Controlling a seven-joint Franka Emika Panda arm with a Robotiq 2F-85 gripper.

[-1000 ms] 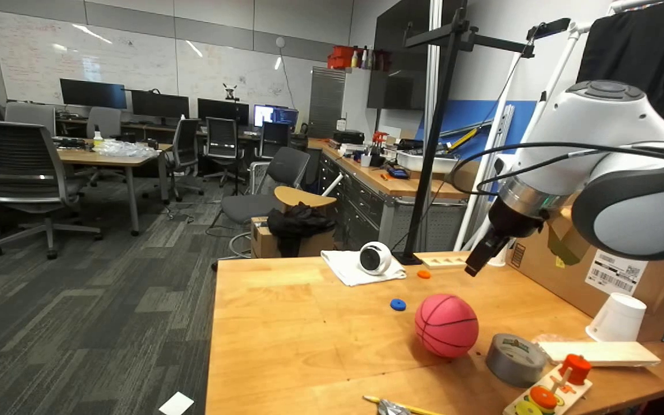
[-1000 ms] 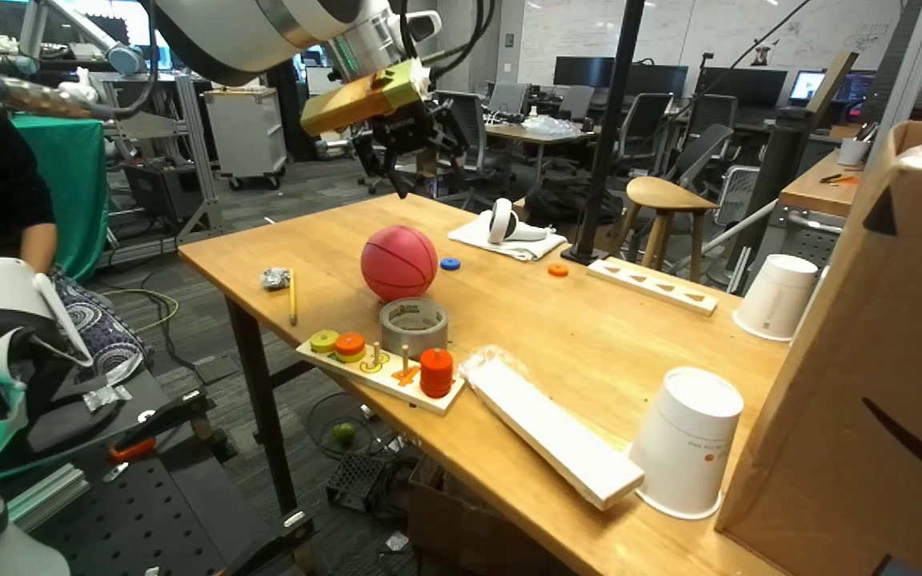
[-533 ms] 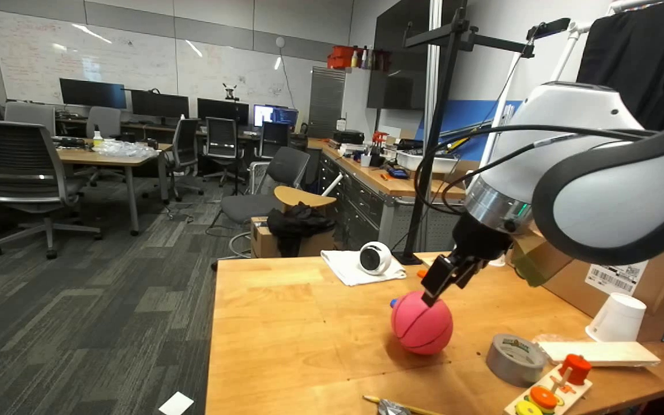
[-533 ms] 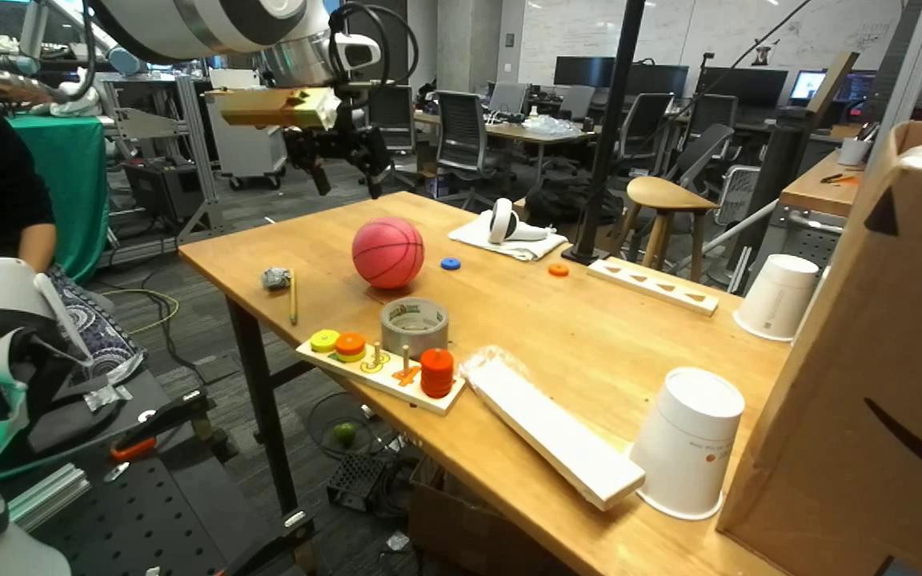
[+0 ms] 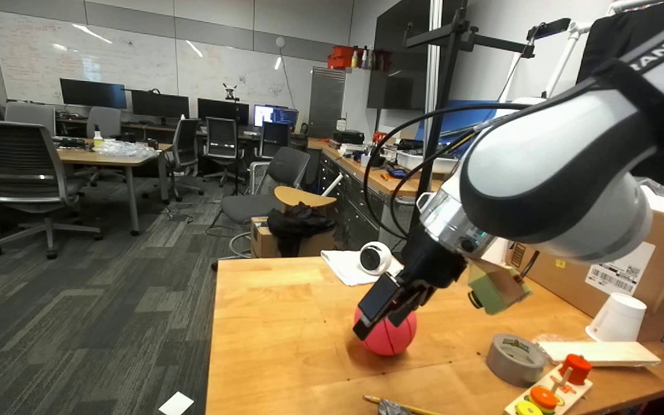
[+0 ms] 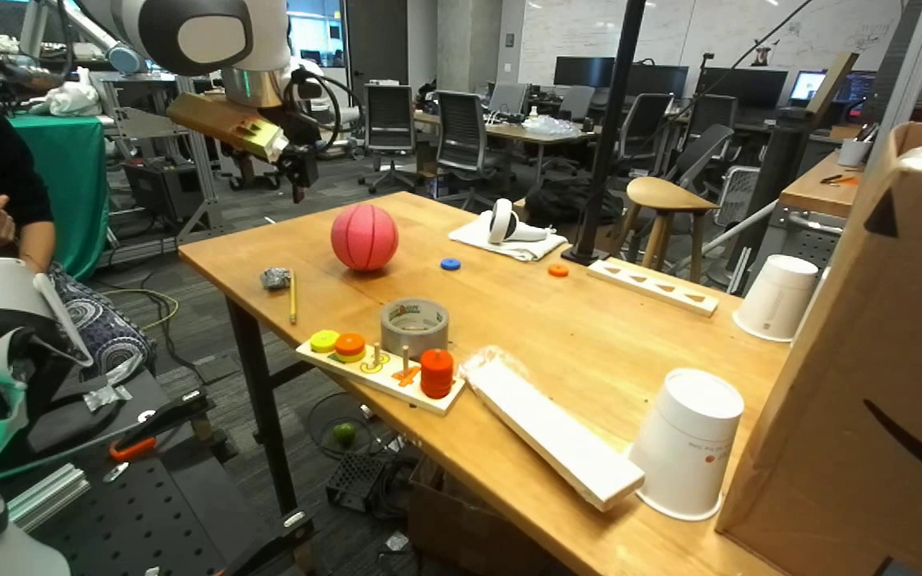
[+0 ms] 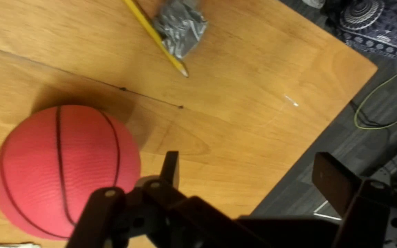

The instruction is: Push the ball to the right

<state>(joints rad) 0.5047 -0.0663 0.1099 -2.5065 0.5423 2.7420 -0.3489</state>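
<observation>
Spread across both exterior views, a pale-brown rectangular wooden worktop (image 6: 509, 308). Over it, slanting in from the right in an exterior view, a white and dark-grey jointed robot arm (image 5: 531, 164). At the near right in an exterior view, a tall brown cardboard box (image 6: 853, 376).

At the end of the arm, a black, angular, two-fingered tool (image 7: 247, 165), fingers (image 7: 334, 182) spread far apart, with wood and dark floor (image 7: 288, 196) visible through the gap.

On the worktop, a pinkish-red round ball (image 6: 364, 238) with thin dark seams, to the right of the tool in an exterior view. In the wrist view, left of both fingers, outside the spread, lower right side partly covered. In an exterior view, ball (image 5: 398, 340) partly behind the tool. Contact between the two hard to judge.

Near the box, a white upturned paper cup (image 6: 685, 444). Farther left, a narrow wooden toy board (image 6: 389, 376) with coloured rings (image 6: 437, 374), and just beyond, a grey round roll of tape (image 6: 413, 342). At the left, a crumpled silver scrap (image 7: 183, 31) close against a slim yellow pencil (image 7: 150, 32). Right of the ball, a small flat blue disc (image 6: 450, 264).
</observation>
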